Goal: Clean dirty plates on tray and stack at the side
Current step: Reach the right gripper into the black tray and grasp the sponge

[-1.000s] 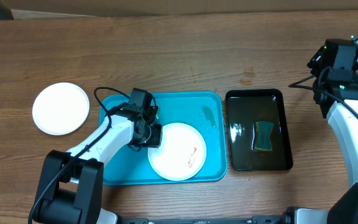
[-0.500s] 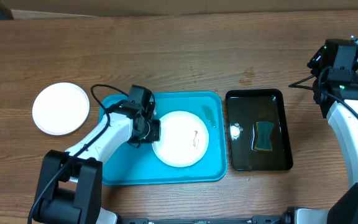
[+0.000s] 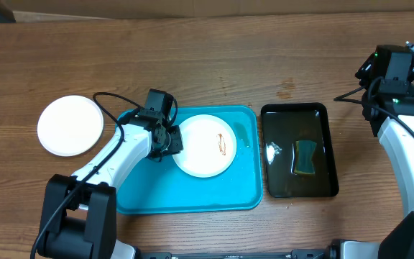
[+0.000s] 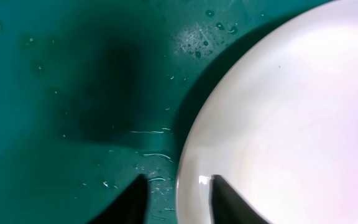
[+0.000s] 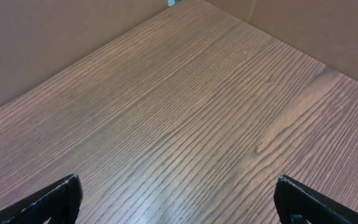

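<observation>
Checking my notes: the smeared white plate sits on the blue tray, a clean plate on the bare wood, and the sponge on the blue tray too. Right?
Not quite: the sponge lies in the black tray, as the overhead view shows.

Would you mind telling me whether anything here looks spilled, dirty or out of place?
The white plate on the turquoise tray carries a reddish-brown smear, and water droplets speckle the tray beside its rim. Otherwise nothing stands out.
</observation>
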You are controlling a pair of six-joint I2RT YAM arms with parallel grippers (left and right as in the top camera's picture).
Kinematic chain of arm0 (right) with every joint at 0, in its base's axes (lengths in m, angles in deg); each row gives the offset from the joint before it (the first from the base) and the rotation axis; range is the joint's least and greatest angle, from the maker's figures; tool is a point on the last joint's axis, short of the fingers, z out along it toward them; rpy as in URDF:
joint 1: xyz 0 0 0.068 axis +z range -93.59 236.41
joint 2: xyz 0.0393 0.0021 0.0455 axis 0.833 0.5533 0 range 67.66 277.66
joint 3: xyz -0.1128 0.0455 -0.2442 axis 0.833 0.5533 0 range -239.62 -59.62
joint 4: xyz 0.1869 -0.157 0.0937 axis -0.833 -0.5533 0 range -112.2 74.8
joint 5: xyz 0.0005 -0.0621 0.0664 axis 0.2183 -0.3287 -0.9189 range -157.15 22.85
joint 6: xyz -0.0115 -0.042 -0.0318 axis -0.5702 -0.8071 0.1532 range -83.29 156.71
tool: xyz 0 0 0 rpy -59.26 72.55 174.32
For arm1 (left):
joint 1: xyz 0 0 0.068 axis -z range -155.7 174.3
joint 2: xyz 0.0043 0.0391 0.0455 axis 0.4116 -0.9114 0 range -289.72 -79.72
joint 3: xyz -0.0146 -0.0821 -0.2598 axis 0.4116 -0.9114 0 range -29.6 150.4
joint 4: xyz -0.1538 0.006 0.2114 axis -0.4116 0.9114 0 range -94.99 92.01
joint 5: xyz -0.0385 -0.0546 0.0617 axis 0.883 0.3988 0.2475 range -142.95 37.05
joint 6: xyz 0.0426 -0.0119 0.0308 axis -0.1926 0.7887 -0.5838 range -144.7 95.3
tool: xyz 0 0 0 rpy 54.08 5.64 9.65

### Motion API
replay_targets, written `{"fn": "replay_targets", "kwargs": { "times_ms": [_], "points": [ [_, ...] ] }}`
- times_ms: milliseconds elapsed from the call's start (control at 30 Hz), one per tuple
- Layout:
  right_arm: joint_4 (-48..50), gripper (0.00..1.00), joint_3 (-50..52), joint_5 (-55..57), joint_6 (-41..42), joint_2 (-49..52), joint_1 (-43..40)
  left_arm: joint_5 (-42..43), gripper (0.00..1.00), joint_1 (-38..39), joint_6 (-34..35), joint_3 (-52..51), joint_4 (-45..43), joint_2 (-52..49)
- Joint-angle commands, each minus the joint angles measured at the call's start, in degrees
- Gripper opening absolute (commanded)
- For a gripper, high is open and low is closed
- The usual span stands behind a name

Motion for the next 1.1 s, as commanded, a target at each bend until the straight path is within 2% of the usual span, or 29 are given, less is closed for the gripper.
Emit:
{"fn": "replay_targets", "kwargs": {
  "times_ms": [0, 133, 300, 467, 600, 700, 933, 1033, 1067],
  "points": [
    [0.3, 1.00, -0.9, 0.9, -0.2, 0.0, 0.1, -2.1, 0.51, -0.2, -0.1, 0.9, 0.1, -0.4],
    [0.3, 1.00, -0.9, 1.0, -0.2, 0.0, 0.1, -2.4, 0.50, -0.2, -3.7, 0.4, 0.2, -0.4],
    [0.3, 1.00, -0.9, 1.0, -0.2, 0.0, 0.1, -2.4, 0.41, -0.2, -3.9, -1.0, -0.6, -0.5],
    [0.3, 1.00, -0.9, 0.9, -0.2, 0.0, 0.1, -1.9, 0.38, -0.2, -3.9, -3.9, -4.1, -0.5],
    [0.3, 1.00, -0.9, 0.9, -0.2, 0.0, 0.1, -0.7, 0.29, -0.2, -3.9, -4.9, -5.4, -0.5],
    [1.4, 1.00, -0.9, 0.1, 0.3, 0.0, 0.1, -0.5, 0.17, -0.1, -3.9, -4.9, -5.6, -0.5],
    [2.0, 1.00, -0.9, -1.5, 0.2, 0.0, 0.1, -0.4, 0.16, 0.2, -3.9, -4.9, -6.3, -0.5],
    [1.6, 1.00, -0.9, -4.8, 0.2, 0.0, 0.1, -0.5, 0.06, 0.2, -3.9, -4.9, -6.3, -0.5],
    [-0.4, 1.00, -0.9, -7.9, 0.2, 0.0, 0.2, -0.5, 0.05, 0.2, -3.9, -4.9, -6.3, -0.5]
  ]
}}
